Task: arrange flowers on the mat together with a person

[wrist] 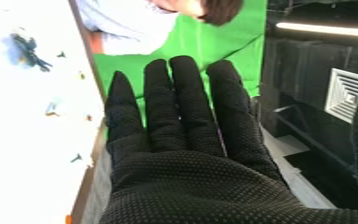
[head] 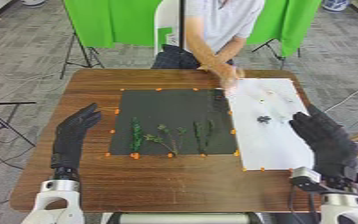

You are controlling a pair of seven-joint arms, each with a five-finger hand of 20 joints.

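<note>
Right hand (head: 325,137), by worktop's (head: 175,192) right edge, nearer than left hand (head: 71,134); its fingers straight, slightly apart, empty. Dark flower (head: 263,119) on white sheet (head: 278,152), near fingertips, toward left edge.

Head view, counts: brown counter (head: 175,185), 1. Dark mat (head: 158,107), 1; white mat (head: 269,145), 1. Green stems (head: 135,135) on the dark mat: 4, the branching one taken as 1. Larger dark bloom (head: 263,119) on the white mat: 1. Small pieces (head: 262,101) there: several, too tiny for an exact count. Orange tabs (head: 232,132) around the mats: more than 10.
</note>
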